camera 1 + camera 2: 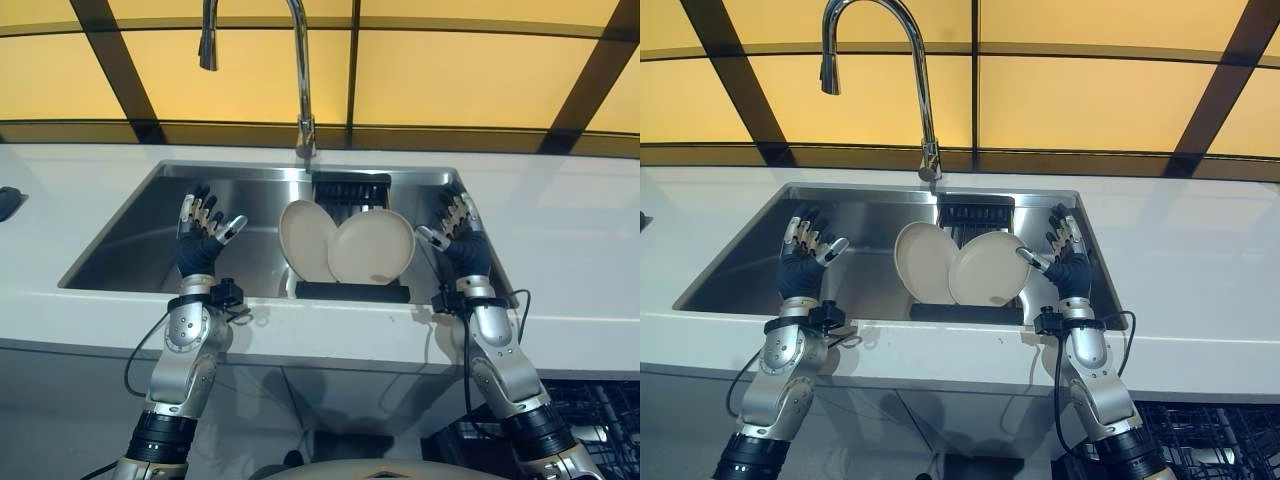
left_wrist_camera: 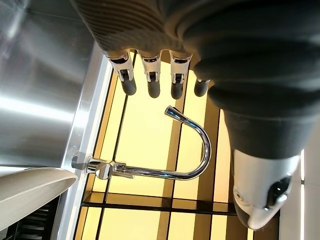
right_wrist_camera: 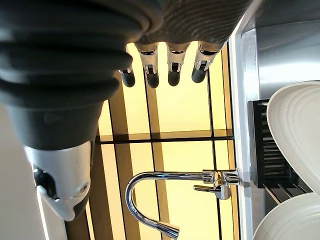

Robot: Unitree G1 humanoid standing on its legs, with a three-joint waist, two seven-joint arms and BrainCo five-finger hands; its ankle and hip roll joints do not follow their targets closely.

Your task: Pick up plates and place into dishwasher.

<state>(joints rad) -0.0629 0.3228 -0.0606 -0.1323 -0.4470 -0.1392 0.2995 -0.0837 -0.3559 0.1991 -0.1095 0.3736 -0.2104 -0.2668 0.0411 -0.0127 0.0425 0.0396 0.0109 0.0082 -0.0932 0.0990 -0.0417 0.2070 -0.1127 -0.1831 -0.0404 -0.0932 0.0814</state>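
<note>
A tap [image 1: 300,70] stands at 12 o'clock above the sink [image 1: 130,230]. Two cream plates [image 1: 345,243] lean in a black rack [image 1: 352,291]. The left hand [image 1: 203,232] at 9 o'clock and the right hand [image 1: 455,232] at 3 o'clock are both wide and hold nothing.

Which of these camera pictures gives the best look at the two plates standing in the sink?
The left eye view: both plates show whole, leaning in the black rack in the sink. The right eye view shows much the same. The right wrist view catches parts of both; the left wrist view only one plate's rim.
</note>
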